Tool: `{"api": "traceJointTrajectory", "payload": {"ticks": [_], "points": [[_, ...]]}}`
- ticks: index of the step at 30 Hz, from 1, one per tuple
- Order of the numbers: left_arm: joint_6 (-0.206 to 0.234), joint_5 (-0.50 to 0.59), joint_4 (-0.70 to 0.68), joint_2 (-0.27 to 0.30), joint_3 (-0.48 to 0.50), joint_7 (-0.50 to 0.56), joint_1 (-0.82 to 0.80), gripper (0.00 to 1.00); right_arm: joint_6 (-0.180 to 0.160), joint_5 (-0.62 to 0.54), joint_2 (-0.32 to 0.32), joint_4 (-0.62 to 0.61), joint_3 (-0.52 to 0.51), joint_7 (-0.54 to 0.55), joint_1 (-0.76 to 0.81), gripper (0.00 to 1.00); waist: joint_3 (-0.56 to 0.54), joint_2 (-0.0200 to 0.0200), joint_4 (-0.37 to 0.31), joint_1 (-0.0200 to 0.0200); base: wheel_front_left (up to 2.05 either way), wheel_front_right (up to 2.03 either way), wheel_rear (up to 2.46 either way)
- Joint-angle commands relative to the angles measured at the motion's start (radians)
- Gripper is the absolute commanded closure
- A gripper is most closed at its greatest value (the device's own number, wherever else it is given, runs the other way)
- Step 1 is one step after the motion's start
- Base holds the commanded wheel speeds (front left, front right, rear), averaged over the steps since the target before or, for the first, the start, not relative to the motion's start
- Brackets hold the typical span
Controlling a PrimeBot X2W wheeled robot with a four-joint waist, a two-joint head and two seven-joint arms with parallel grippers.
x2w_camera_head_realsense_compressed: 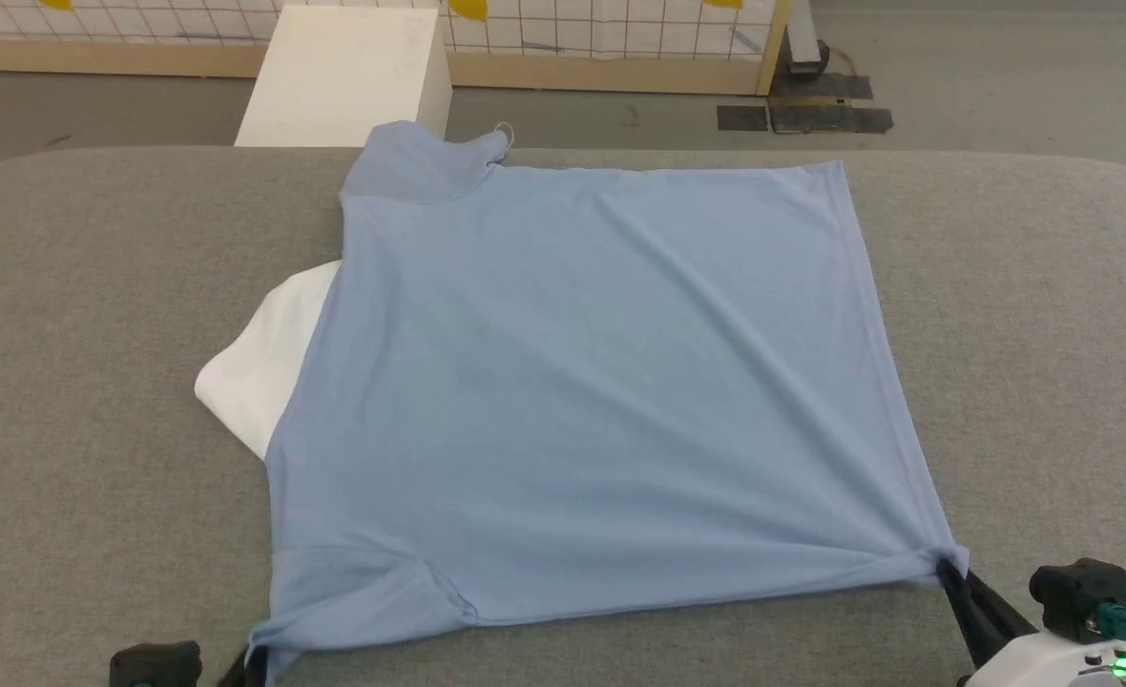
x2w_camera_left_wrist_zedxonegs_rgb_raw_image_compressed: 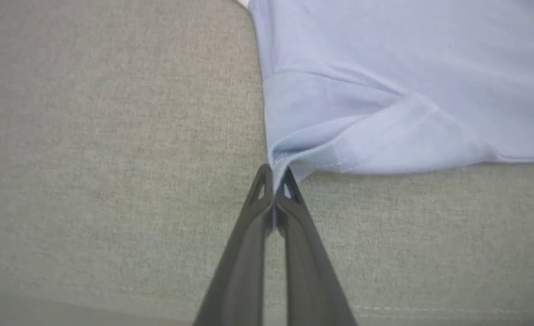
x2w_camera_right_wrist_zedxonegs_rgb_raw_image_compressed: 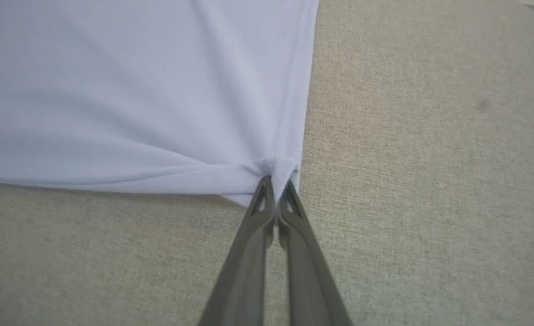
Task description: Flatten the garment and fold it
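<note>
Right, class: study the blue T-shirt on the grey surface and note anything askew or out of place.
White fabric pokes out under the T-shirt at its left edge; the far-left sleeve lies folded over; creases run diagonally to the corner pinched by the right end effector.

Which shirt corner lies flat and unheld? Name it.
The shirt's far right corner; the left claw and right claw pinch the near ones, and the far left corner is folded over.

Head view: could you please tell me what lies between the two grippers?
In the head view the garment lies there, near edge running from left gripper to right gripper.
</note>
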Motion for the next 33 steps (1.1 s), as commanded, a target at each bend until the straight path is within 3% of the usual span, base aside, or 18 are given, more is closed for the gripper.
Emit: {"api": "traceJointTrajectory", "payload": {"ticks": [1, 6, 13, 25, 33], "points": [[0.000, 0.037, 0.002, -0.005, -0.003, -0.049, -0.026, 1.00, -0.002, -0.004, 0.005, -0.007, -0.001, -0.029, 0.008, 1.00, 0.006, 0.0000, -0.006, 0.0001, 0.00, 0.00, 0.00], [0.030, 0.166, 0.044, -0.035, -0.021, -0.266, -0.131, 1.00, -0.002, -0.018, 0.012, 0.016, 0.033, -0.147, -0.022, 1.00, 0.014, 0.0000, -0.013, 0.0001, 0.00, 0.00, 0.00], [0.028, 0.248, 0.124, -0.047, -0.051, -0.375, -0.313, 1.00, -0.002, -0.039, -0.004, 0.043, 0.074, -0.205, -0.114, 1.00, 0.032, 0.0000, -0.029, 0.0001, 0.00, 0.00, 0.00], [-0.067, 0.280, 0.251, 0.011, -0.074, -0.289, -0.674, 1.00, -0.002, 0.013, -0.066, 0.089, 0.122, -0.085, -0.370, 1.00, 0.156, 0.0000, -0.051, 0.0001, 0.00, 0.00, 0.00], [-0.149, 0.243, 0.412, 0.045, -0.087, -0.170, -0.813, 1.00, -0.002, 0.079, -0.107, 0.185, 0.167, 0.096, -0.534, 1.00, 0.241, 0.0000, -0.065, 0.0001, 0.00, 0.00, 0.00]]}}
